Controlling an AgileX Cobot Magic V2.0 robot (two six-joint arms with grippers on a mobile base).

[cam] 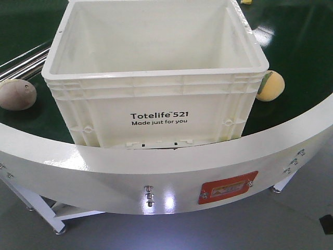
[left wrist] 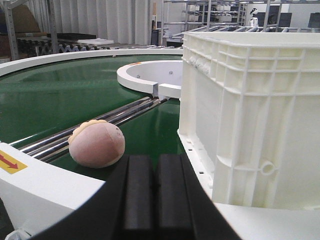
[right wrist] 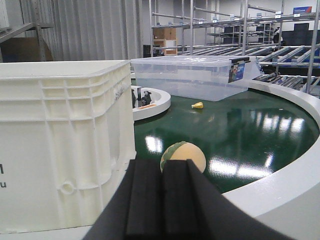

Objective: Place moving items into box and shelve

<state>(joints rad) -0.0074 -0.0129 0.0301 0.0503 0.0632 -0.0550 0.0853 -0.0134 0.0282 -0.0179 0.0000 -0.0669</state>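
The box (cam: 156, 112) has the beige piece (cam: 17, 95) at nine o'clock and the yellow-orange piece (cam: 270, 86) at three; the left gripper (left wrist: 155, 200) and right gripper (right wrist: 162, 200), fingers pressed together, should spread wide before reaching.

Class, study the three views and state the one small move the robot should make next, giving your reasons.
Probably open the left fingers, which are pressed shut, raised and well back from the brownish piece. It lies on the green belt beside the white box, whose inside looks empty, so a grasp seems to come first.
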